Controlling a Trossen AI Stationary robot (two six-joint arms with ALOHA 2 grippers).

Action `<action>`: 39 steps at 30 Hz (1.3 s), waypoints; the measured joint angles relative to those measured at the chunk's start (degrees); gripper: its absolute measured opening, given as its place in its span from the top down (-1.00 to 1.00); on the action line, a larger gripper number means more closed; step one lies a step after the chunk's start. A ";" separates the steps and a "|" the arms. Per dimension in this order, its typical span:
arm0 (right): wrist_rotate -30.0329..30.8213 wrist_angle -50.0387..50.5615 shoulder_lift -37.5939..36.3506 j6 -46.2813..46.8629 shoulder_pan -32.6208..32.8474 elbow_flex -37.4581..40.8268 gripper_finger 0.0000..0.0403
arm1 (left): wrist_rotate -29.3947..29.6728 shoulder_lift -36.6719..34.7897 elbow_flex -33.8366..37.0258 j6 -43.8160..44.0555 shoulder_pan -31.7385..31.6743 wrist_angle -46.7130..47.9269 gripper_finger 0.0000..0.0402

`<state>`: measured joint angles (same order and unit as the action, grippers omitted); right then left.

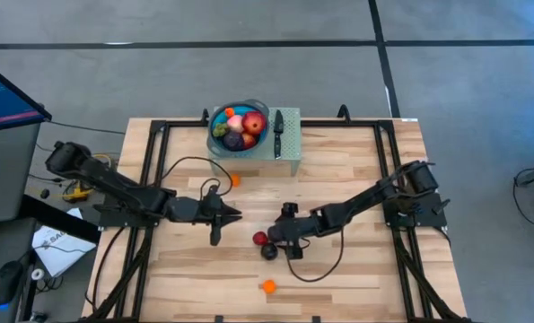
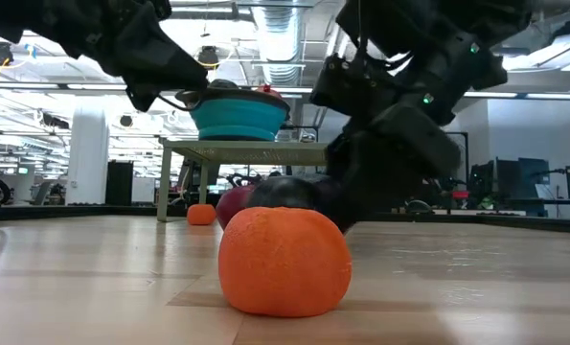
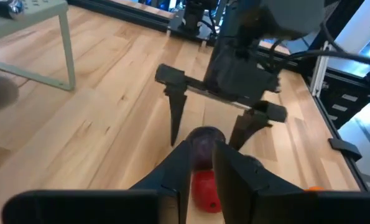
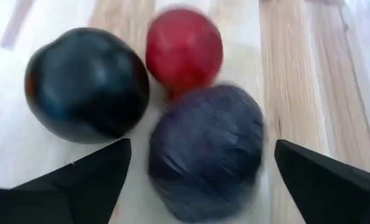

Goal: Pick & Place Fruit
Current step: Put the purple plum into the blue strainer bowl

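Three fruits lie close together on the table: a dark purple fruit [image 4: 206, 158], a near-black fruit [image 4: 85, 84] and a red fruit [image 4: 185, 46]. My right gripper [image 4: 203, 144] is open and comes down at the purple fruit [image 3: 203, 140], with one finger on each side of it and a gap at both. In the high view the right gripper [image 1: 280, 235] hides the purple fruit; the red fruit [image 1: 259, 239] and the near-black fruit [image 1: 268, 251] show beside it. My left gripper [image 1: 231, 213] hovers a little to their left, open by a narrow gap and holding nothing.
A blue bowl [image 1: 214, 115] filled with fruit and a black-handled knife [image 1: 278, 133] sit on a green stand [image 1: 292, 148] at the table's far edge. One small orange fruit [image 1: 235, 180] lies near the stand. Another orange fruit [image 1: 267, 287] lies toward the near edge.
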<state>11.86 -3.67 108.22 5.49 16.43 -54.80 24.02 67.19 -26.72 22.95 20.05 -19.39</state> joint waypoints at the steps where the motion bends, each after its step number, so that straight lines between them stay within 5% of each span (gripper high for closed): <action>1: -0.03 -1.22 0.53 -0.06 0.00 -0.10 -0.90 | 0.01 0.47 0.02 -0.05 0.00 -0.48 0.71; 13: -4.51 3.39 -3.57 0.09 -2.97 -0.01 -0.07 | -0.06 2.35 0.02 -3.82 0.10 -3.47 0.72; 20: -20.81 0.19 -10.93 -0.81 -7.25 -0.03 -0.21 | -4.71 2.33 0.02 -11.80 0.77 -11.44 0.73; 24: -23.32 -2.57 -13.97 -1.00 -7.98 -0.03 -0.23 | -5.21 2.31 0.02 -15.05 1.92 -14.07 0.74; 32: -11.58 2.66 -21.22 -3.03 -8.11 -3.63 -0.21 | -5.20 2.31 0.02 -15.03 3.58 -14.61 0.74; 39: 5.28 21.46 -18.80 -20.15 -13.33 -25.03 -0.21 | -3.22 2.31 0.02 -15.00 3.57 -14.75 0.74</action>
<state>17.14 17.78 89.42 -14.65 3.09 -79.82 20.80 69.49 -26.70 7.94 23.62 -34.14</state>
